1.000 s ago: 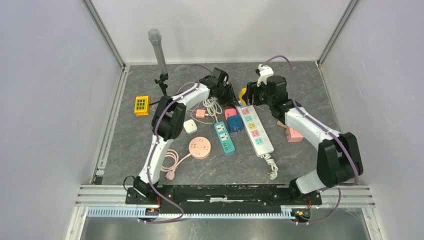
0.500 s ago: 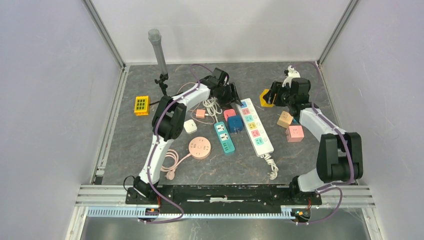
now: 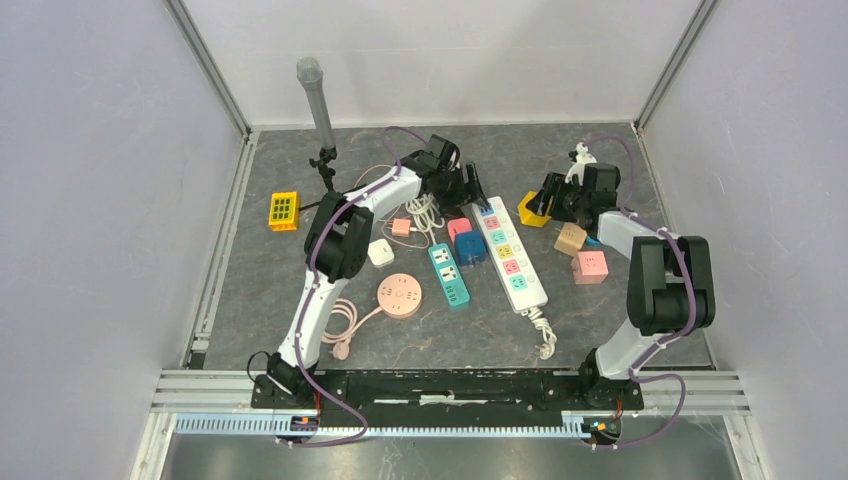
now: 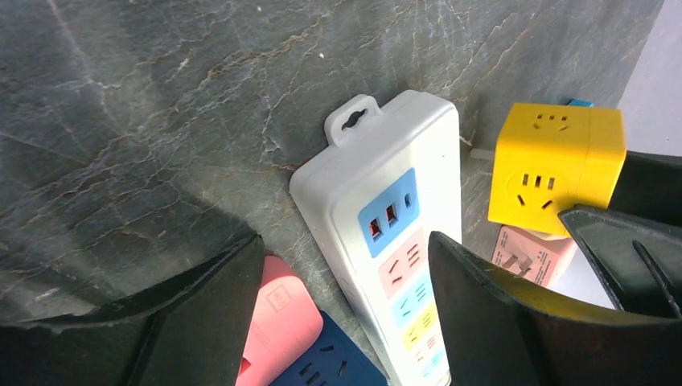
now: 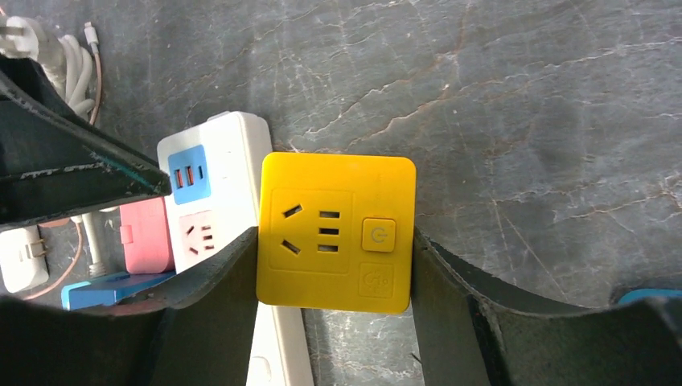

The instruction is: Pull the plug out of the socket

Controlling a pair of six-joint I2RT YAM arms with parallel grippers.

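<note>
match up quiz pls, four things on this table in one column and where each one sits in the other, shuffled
1 yellow cube socket
2 white power strip
3 round pink socket
4 grey tube

a standing upright, far left
b left of the teal strip
c between the right fingers
d lying flat, right of the teal strip

Pairs: 1-c, 2-d, 3-b, 4-a

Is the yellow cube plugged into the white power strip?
No, the yellow cube sits apart from the white power strip, with bare table showing between them.
</note>
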